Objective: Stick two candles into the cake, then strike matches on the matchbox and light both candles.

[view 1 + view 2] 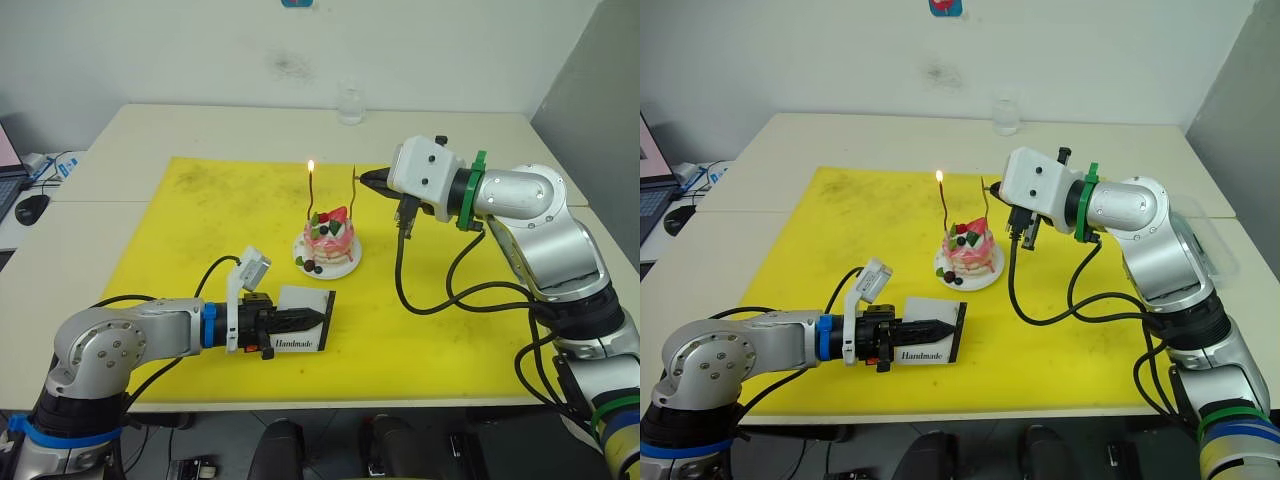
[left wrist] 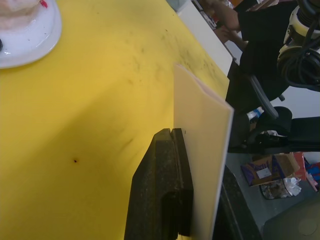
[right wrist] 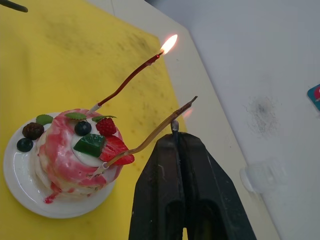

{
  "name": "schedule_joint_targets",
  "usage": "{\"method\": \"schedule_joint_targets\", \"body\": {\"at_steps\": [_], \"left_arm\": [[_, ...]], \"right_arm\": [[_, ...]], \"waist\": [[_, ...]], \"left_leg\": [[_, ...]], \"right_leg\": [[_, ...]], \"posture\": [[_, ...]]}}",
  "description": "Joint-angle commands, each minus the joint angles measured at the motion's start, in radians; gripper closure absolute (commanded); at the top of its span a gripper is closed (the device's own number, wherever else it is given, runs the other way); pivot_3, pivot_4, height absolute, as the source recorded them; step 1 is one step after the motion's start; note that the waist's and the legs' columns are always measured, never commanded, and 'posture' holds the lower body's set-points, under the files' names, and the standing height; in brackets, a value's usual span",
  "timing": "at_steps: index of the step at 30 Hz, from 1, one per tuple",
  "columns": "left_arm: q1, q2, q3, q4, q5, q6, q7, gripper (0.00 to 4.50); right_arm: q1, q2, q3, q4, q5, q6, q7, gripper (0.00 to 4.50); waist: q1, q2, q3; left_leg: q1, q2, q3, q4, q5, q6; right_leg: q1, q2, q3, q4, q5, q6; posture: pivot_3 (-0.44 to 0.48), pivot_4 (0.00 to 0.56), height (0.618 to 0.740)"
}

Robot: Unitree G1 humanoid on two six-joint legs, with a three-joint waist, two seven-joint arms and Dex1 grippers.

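Note:
The pink cake (image 1: 329, 243) sits on its white plate (image 1: 303, 262) mid-mat. Two thin candles, one red and one gold, stand in it. The left candle (image 1: 312, 195) burns with a flame at its top. The right candle (image 3: 150, 135) leans toward my right gripper (image 1: 366, 178), which is shut on a short match (image 3: 174, 125). That match touches the candle just below its tip, with a faint glow beside it. My left gripper (image 1: 318, 318) is shut on the white "Handmade" matchbox (image 1: 300, 335), holding it up above the mat, in front and left of the cake.
A yellow mat (image 1: 200, 220) covers the middle of the pale table. A clear glass (image 1: 350, 103) stands at the far edge. A mouse (image 1: 31, 207) and cables lie on the far left. A black cable (image 1: 402, 270) hangs from my right wrist near the cake.

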Motion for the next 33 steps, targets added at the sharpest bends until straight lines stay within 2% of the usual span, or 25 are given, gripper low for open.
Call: {"method": "schedule_joint_targets", "body": {"at_steps": [1, 33], "left_arm": [[-0.012, 0.000, 0.003, -0.015, -0.005, -0.012, -0.013, 4.50], [-0.032, -0.001, -0.007, 0.002, 0.010, -0.011, -0.028, 4.50]], "right_arm": [[-0.033, -0.006, -0.017, -0.036, -0.002, -0.019, 0.004, 4.48], [-0.029, -0.021, -0.030, -0.068, 0.003, -0.003, 0.000, 4.48]], "waist": [[0.000, 0.000, 0.000], [0.000, 0.000, 0.000]], "left_leg": [[0.000, 0.000, 0.000, 0.000, 0.000, 0.000], [0.000, 0.000, 0.000, 0.000, 0.000, 0.000]], "right_leg": [[0.000, 0.000, 0.000, 0.000, 0.000, 0.000], [0.000, 0.000, 0.000, 0.000, 0.000, 0.000]], "posture": [[0.000, 0.150, 0.729], [0.000, 0.150, 0.729]]}}
